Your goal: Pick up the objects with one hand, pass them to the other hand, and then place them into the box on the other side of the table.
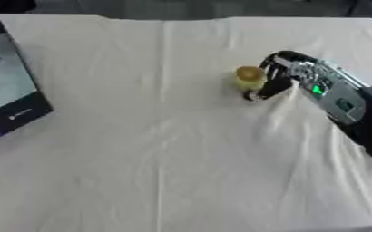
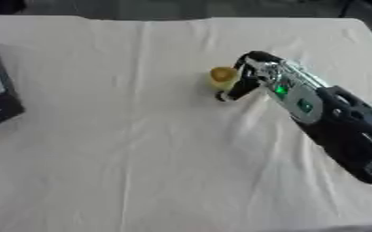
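a: where's the thing it's meant to pick up?

b: a small yellow object (image 1: 250, 78) sits on the white cloth (image 1: 165, 149), right of centre and toward the far half of the table. it's stubby and rounded, with a darker, brownish top. what it is exactly, i can't make out.

a: and the hand?

b: the right hand (image 2: 245, 77) comes in from the right side, its black arm (image 2: 348, 131) running down to the lower right edge. there's a silver section behind the hand with a small green light on it. the hand is right up against the yellow object, on its right side.

a: is it holding it?

b: the dark fingers (image 1: 270, 86) curve down and around the object's right side, and one tip reaches the cloth just below and beside it. they look curled toward it, but i can't tell whether they're actually clamped on it or only lying alongside. the object seems to be standing on the cloth.

a: the other hand?

b: not showing in either view.

a: and the box?

b: at the left edge there's a flat dark box (image 1: 7, 90), tilted, with a grey inside and a black rim; a bit of purple shows at its lower corner. it's well apart from the yellow object, across the table.

a: anything about the cloth?

b: it's creased, with folds running out from beneath the arm toward the near edge.
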You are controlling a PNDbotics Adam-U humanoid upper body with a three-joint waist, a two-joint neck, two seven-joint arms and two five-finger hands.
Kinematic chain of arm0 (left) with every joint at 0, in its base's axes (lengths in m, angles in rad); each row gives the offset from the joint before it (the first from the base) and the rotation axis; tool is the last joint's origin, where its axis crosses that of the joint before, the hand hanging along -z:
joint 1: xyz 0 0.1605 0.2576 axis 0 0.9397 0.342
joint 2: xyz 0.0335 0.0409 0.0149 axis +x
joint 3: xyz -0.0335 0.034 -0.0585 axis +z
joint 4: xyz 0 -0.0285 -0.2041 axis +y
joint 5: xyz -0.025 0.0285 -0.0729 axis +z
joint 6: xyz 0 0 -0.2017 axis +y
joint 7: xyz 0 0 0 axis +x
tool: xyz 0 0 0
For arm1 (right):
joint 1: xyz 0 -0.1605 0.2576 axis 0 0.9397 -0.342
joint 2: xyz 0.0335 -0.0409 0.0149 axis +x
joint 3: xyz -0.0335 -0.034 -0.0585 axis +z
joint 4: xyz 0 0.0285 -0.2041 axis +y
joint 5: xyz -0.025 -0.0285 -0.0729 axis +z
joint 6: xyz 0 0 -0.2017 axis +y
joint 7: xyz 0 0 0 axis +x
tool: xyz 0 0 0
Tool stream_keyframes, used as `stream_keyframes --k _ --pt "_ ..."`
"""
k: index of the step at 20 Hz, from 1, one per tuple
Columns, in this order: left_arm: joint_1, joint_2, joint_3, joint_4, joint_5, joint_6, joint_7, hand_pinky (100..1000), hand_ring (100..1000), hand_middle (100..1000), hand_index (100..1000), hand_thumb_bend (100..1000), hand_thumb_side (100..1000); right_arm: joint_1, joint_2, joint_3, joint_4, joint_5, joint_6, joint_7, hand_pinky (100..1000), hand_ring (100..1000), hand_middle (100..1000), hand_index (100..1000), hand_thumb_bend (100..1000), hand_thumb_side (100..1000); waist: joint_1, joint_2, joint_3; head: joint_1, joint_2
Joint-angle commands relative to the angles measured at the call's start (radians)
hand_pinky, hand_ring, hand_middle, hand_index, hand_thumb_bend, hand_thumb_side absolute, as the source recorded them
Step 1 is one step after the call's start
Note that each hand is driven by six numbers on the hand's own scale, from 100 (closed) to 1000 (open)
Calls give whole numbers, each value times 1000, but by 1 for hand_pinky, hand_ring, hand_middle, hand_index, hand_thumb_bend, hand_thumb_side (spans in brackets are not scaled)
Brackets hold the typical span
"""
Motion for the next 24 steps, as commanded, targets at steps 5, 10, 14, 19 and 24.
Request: stream_keyframes --k 5,10,14,19,24 --pt "-14 20 6 -11 1 0 -3 807 666 627 699 701 418 -21 -16 -12 -3 -42 22 -45 831 665 595 752 475 219 4 0 1 -5 6" --pt "-13 19 6 -10 1 1 -3 807 666 627 699 698 419 -22 -17 -10 -1 -57 25 -59 824 656 586 741 463 174 3 1 1 -5 6" --pt "-13 20 6 -10 1 1 -3 807 667 627 699 697 419 -22 -18 -16 -7 -74 29 -80 810 632 562 685 446 127 4 0 0 -4 6" --pt "-13 22 6 -11 1 1 -2 808 667 627 699 697 418 -16 -25 -30 -23 -117 37 -110 775 611 535 639 443 112 5 -1 -3 -3 6" --pt "-10 24 8 -12 1 2 -1 808 667 627 700 696 418 -11 -33 -50 -44 -155 41 -133 766 600 524 606 432 100 6 -2 -6 -1 6"
